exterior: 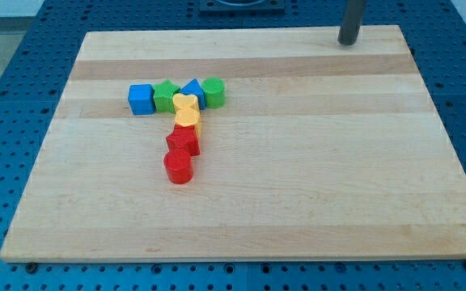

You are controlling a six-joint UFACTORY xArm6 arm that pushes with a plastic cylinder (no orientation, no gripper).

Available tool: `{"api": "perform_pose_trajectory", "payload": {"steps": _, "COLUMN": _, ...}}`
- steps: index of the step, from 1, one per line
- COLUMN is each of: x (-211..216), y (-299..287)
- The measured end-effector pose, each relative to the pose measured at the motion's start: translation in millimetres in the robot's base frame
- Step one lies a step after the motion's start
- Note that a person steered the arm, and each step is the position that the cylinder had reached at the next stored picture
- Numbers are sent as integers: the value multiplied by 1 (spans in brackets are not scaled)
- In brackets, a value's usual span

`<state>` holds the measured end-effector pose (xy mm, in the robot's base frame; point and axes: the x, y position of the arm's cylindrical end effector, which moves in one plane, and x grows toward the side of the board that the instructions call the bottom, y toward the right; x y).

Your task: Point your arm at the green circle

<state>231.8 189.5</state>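
The green circle [214,91] is a short green cylinder at the right end of a row of blocks in the board's upper left. My tip [347,41] stands at the board's top edge, far to the right of and above the green circle. It touches no block. To the circle's left sit a blue triangle [192,87], a green star [166,95] and a blue cube [141,99].
Below the row, a column runs toward the view's bottom: a yellow heart [185,106], a yellow block [191,125] partly hidden, a red star [183,143] and a red cylinder [179,166]. All lie on a wooden board [314,162] over a blue pegboard.
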Motion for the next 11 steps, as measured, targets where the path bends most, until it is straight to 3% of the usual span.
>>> {"api": "perform_pose_trajectory", "payload": {"steps": 3, "x": 16, "y": -3}}
{"api": "perform_pose_trajectory", "payload": {"steps": 5, "x": 127, "y": 2}}
{"api": "perform_pose_trajectory", "payload": {"steps": 6, "x": 151, "y": -8}}
{"api": "perform_pose_trajectory", "payload": {"steps": 7, "x": 142, "y": -8}}
{"api": "perform_pose_trajectory", "payload": {"steps": 8, "x": 97, "y": -20}}
{"api": "perform_pose_trajectory", "payload": {"steps": 11, "x": 61, "y": -229}}
